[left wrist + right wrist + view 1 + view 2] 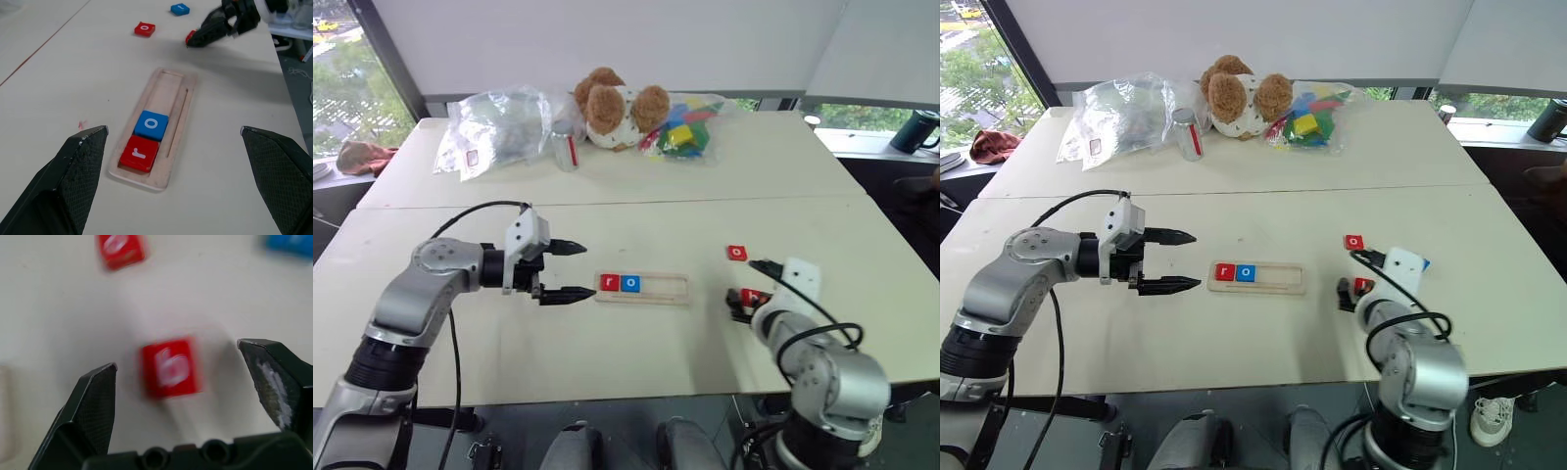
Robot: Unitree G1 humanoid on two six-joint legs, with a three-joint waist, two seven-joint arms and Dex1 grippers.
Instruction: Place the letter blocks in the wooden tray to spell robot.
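The wooden tray (666, 289) lies in the middle of the near table. At its left end sit a red "r" block (610, 283) and a blue "o" block (630, 283); the other slots are bare. My left gripper (588, 270) is open and hovers just left of the tray, pointing at it with nothing between its fingers. My right gripper (177, 357) is open, its fingers on either side of a red "b" block (171, 368) lying on the table. A red "o" block (736, 253) lies beyond it. A blue block (180, 9) lies further right.
On the far table stand a teddy bear (613, 106), a bag of bigger coloured toy blocks (683, 127), a can (567, 147) and clear plastic bags (494, 127). The table's right edge (901, 294) runs close to the right arm.
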